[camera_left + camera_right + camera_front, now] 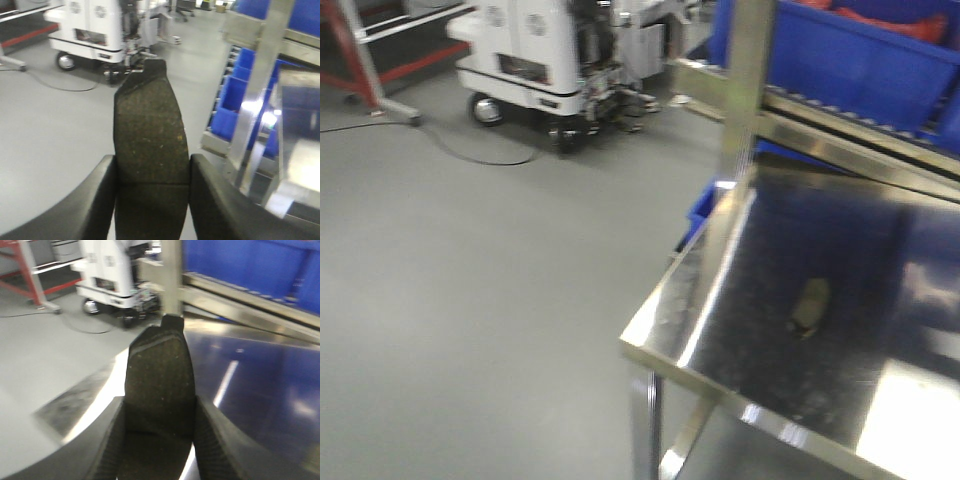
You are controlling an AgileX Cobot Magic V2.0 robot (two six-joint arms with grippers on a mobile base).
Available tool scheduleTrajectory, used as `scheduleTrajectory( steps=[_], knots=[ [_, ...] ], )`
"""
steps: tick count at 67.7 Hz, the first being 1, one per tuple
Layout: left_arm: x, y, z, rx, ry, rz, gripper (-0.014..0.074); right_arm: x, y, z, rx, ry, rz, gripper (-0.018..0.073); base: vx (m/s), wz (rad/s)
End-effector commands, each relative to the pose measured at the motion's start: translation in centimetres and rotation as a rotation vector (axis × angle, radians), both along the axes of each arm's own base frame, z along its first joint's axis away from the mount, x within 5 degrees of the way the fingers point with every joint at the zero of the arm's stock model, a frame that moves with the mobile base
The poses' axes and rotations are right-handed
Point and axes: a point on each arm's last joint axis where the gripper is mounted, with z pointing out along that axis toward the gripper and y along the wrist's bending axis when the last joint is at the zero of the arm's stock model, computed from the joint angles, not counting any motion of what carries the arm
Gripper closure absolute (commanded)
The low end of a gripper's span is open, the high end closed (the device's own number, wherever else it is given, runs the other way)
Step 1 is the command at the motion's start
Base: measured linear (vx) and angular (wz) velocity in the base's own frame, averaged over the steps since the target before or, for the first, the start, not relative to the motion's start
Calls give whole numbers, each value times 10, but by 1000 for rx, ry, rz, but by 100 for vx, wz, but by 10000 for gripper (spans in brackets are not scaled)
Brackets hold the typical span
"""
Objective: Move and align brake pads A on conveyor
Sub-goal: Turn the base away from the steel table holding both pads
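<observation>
In the left wrist view my left gripper (152, 162) is shut on a brake pad (150, 110). The pad is dark grey and oblong with a centre groove, and it points away from me above the grey floor. My right gripper (160, 405) is shut on a second brake pad (160, 365), held over the near edge of the shiny steel table (260, 390). A small dark oblong thing (810, 305) lies on that table (720, 300); it is too blurred to name. The conveyor is out of view. Neither gripper shows in the front view.
A white wheeled machine (545, 60) stands on the floor at the back, with a cable (470, 155) trailing from it. Blue bins (850, 55) sit on a steel rack behind the table. An upright steel post (745, 90) rises at the table's far corner. A red frame (360, 60) is at far left.
</observation>
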Motion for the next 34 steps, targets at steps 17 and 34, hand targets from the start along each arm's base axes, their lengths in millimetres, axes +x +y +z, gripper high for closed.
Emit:
scheduleTrajectory(
  steps=[17,34],
  knots=[
    [1,0,19,-20,-130,-1,603,1,0,18,3,-126,6,569,-21,74],
    [1,0,19,-20,-130,-1,603,1,0,17,0,-105,4,569,-19,74]
  ],
)
